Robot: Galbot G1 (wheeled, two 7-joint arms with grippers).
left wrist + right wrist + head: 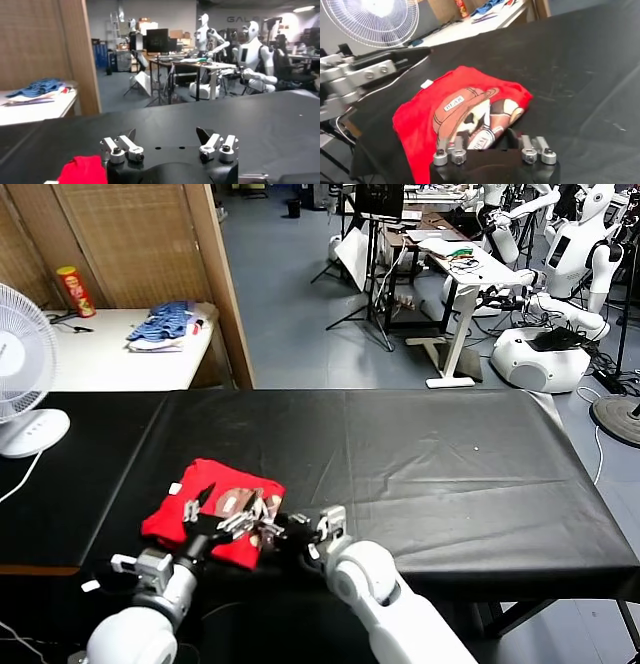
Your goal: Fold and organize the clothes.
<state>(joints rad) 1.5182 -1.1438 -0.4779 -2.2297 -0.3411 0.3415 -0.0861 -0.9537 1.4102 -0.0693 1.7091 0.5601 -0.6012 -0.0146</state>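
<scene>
1. The right hand (300,534) sits low at the near edge of the table (450,474), right at the near right corner of the T-shirt (215,509). Its own camera shows the printed part of the shirt lying directly under and just ahead of the fingers (527,150). The fingers stand wide apart, and no cloth is caught between them.

2. The left hand (200,519) hovers over the near left part of the same shirt, fingers (122,149) spread wide and released, nothing between them. In its own camera the red cloth shows only as a corner down beside the hand, so the shirt lies below and slightly to one side of it, not in front.

3. The shirt is a folded red bundle on the black cover near the robot's edge, toward the left end of the table. Its long axis runs roughly across, from the left hand's side to the right hand's side, tilted a little nearer on the right. A small white tag (426,83) shows at the far left edge.

4. Judgement: both hands are at the near edge, one at each end, but the right hand is lower and closer to the cloth. Any next fold or lift turns on that near edge.

5. Beyond the hands: a white fan (20,369) to the left, and a blue striped pile (165,324) on a side table, well apart.
</scene>
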